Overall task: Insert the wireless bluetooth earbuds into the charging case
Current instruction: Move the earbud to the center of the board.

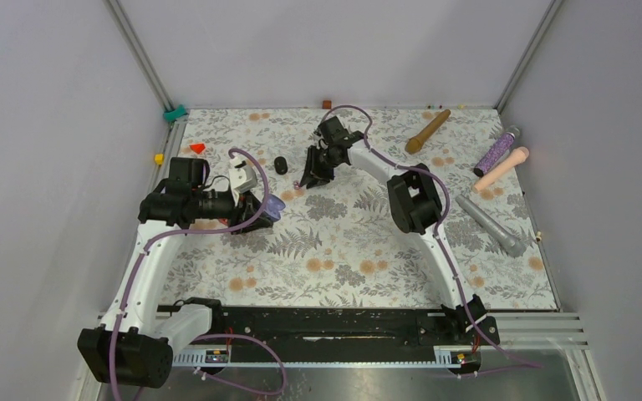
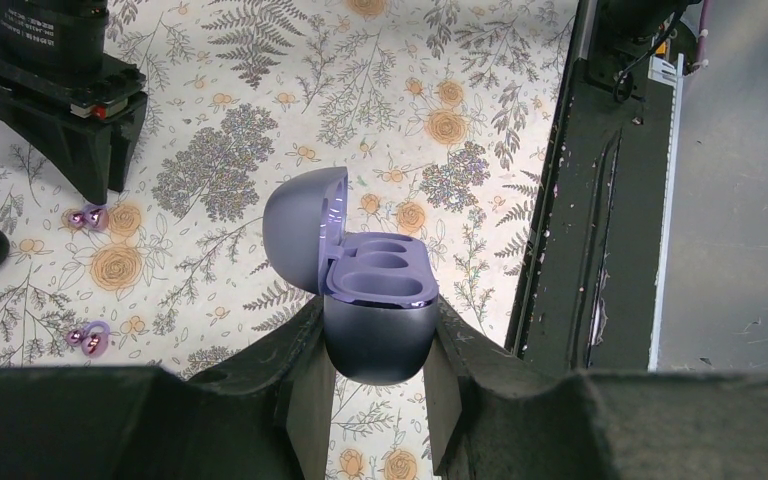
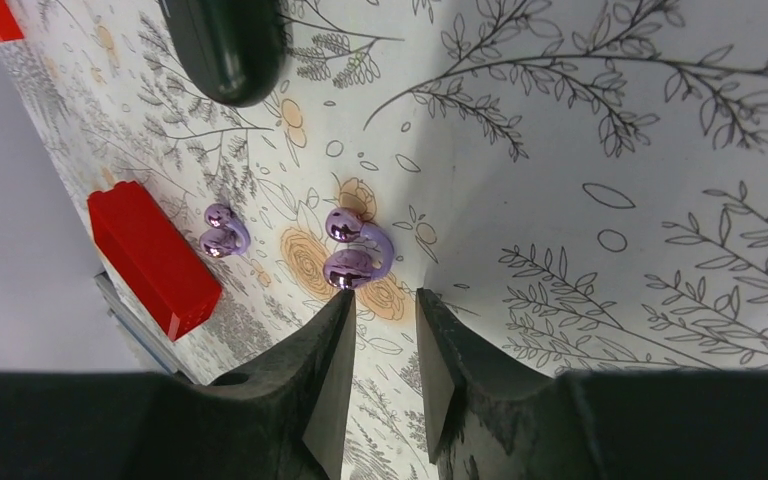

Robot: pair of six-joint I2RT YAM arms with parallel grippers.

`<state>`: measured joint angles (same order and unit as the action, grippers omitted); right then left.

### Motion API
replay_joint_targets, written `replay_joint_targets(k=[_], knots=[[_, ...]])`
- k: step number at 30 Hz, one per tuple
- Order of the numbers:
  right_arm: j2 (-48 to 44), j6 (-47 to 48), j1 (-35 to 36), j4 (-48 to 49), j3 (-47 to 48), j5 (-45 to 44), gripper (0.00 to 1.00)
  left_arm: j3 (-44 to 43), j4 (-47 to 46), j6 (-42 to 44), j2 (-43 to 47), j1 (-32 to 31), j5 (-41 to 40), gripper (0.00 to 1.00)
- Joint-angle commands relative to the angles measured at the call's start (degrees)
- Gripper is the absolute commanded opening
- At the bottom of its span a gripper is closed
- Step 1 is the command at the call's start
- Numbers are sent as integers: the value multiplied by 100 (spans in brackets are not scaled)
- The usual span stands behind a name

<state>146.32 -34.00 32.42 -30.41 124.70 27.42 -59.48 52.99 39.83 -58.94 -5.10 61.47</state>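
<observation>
My left gripper [image 2: 378, 335] is shut on the lower shell of the purple charging case [image 2: 375, 300], held above the floral mat with its lid hinged open and both wells empty. In the top view the case [image 1: 274, 207] shows at that gripper's tip. Two pale purple earbuds [image 2: 88, 217] [image 2: 90, 340] lie on the mat to its left. My right gripper [image 3: 385, 300] hovers low over the mat, jaws narrowly apart with nothing between them. One purple earbud [image 3: 355, 250] lies just beyond its left fingertip [image 3: 345, 305], and a second one [image 3: 224, 232] lies further left.
A dark oval object [image 3: 225, 45] and a red block [image 3: 150, 258] lie near the earbuds. At the right of the mat are a wooden rod [image 1: 428, 131], a glittery purple cylinder [image 1: 497, 150], a pink cylinder [image 1: 501, 170] and a grey one [image 1: 489, 224].
</observation>
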Motion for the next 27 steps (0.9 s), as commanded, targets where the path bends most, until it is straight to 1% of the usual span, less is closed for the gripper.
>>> replay_joint_targets(k=[1, 4, 11, 27], knots=[[-48, 137, 130, -344, 257, -315, 36, -17, -174, 91, 131, 53, 291, 0], [-60, 174, 182, -458, 313, -534, 36, -15, -171, 87, 174, 75, 309, 0], [9, 220, 235, -583, 490, -722, 36, 8, -168, 90, 210, 140, 382, 0], [164, 274, 413, -665, 792, -635, 32, 21, -168, 124, 270, 165, 425, 0]])
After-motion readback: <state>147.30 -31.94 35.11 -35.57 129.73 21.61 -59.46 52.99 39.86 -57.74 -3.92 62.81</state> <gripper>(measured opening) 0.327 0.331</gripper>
